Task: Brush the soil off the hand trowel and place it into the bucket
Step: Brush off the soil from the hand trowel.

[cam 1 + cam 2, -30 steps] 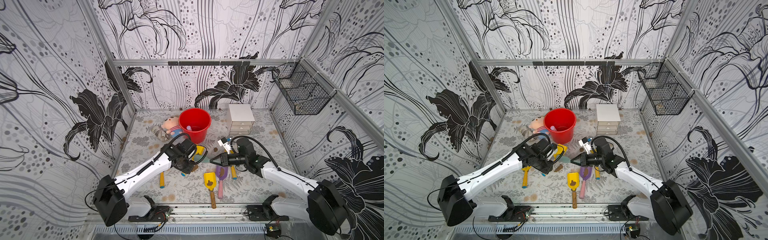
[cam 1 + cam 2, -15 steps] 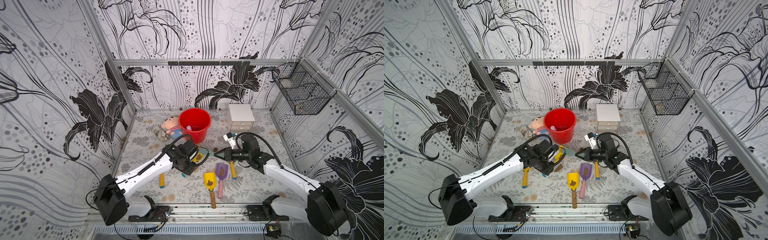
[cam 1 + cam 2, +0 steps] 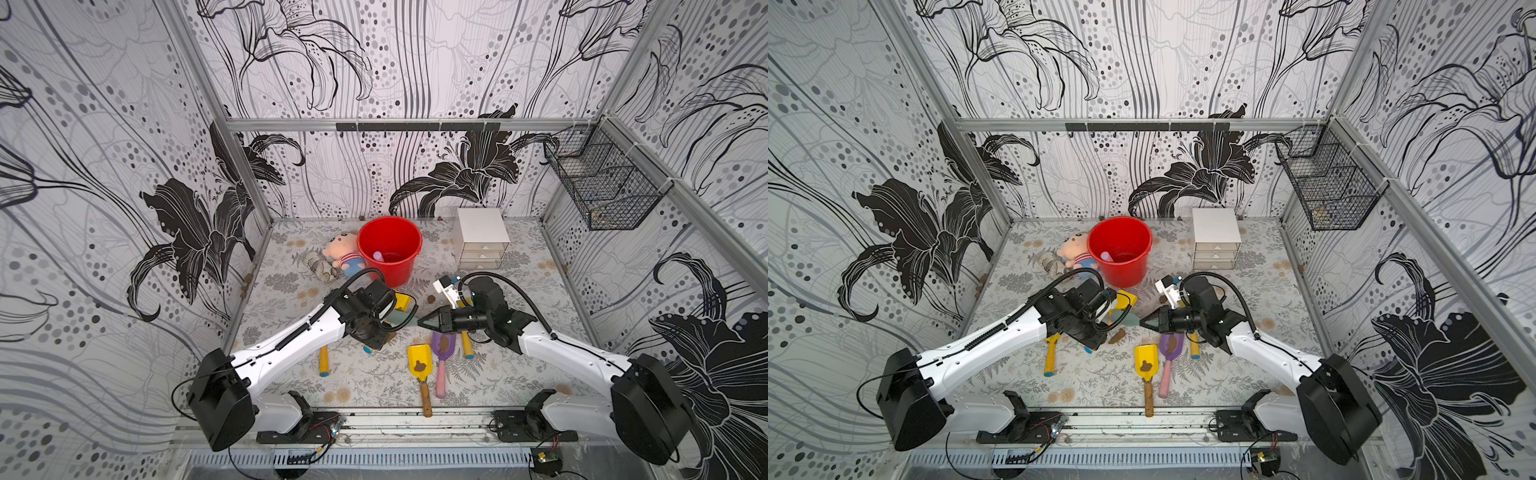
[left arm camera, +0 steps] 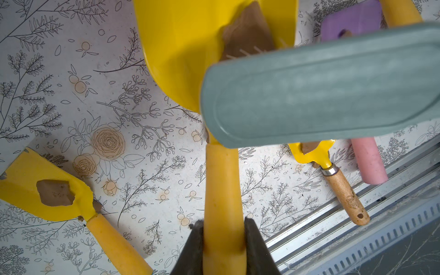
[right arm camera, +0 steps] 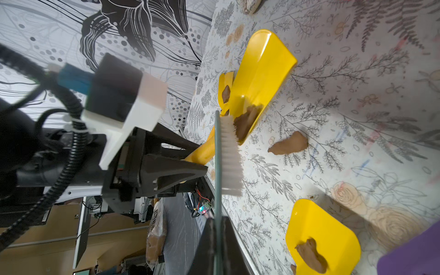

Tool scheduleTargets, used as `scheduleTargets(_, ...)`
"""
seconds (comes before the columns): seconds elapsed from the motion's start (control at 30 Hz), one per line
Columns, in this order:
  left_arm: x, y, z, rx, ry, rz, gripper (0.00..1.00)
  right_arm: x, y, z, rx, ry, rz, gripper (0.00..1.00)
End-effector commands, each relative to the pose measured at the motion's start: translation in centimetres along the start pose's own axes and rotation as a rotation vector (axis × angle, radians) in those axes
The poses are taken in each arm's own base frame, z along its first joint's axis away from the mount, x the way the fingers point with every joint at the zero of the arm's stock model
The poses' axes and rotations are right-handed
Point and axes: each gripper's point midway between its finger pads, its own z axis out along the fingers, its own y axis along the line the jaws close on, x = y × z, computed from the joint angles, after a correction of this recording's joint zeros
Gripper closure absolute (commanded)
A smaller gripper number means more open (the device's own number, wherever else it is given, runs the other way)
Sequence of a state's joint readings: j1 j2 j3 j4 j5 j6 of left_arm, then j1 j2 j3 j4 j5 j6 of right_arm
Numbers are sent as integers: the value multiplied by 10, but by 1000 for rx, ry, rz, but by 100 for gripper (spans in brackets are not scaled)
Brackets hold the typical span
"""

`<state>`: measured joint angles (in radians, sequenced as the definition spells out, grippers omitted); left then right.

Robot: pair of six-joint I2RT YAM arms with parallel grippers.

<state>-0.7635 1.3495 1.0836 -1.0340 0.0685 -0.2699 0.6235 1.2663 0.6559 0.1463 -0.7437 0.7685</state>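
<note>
My left gripper (image 4: 223,228) is shut on the yellow handle of the hand trowel (image 4: 190,47), holding its yellow blade tilted just above the table in front of the bucket (image 3: 390,249). A brown clump of soil (image 4: 247,31) sits in the blade. My right gripper (image 5: 217,228) is shut on the thin handle of a teal brush (image 4: 321,83). Its white bristles (image 5: 229,152) press against that clump. The red bucket stands upright behind both grippers, seen in both top views. Another loose clump (image 5: 289,144) lies on the table beside the blade.
More trowels lie near the front: a yellow one with a wooden handle (image 3: 419,361), a purple one with a pink handle (image 3: 442,345), and a yellow-handled one (image 3: 324,359); some carry soil. A plush doll (image 3: 343,249) lies left of the bucket. A white drawer box (image 3: 482,239) stands to its right.
The right gripper drew the brush back toward the rear, then swept it forward and left again onto the trowel blade. The left arm has hardly moved.
</note>
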Motion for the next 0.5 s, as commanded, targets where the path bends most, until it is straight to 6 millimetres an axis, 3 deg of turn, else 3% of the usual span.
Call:
scheduleTargets(0.0,-10,-3,-1,10,-39,3,100,-14,5,-2,5,-21,-43,100)
scheduleTargets(0.13,-8,-3,1,11,-37,1,100,-33,-12,-27,28,-88,-2,100)
scheduleTargets(0.2,-8,-2,3,6,-37,1,100,-33,-9,-35,28,-104,-4,100)
scheduleTargets(0.47,-12,-4,5,12,-46,5,100,-17,7,-29,-17,-97,2,100)
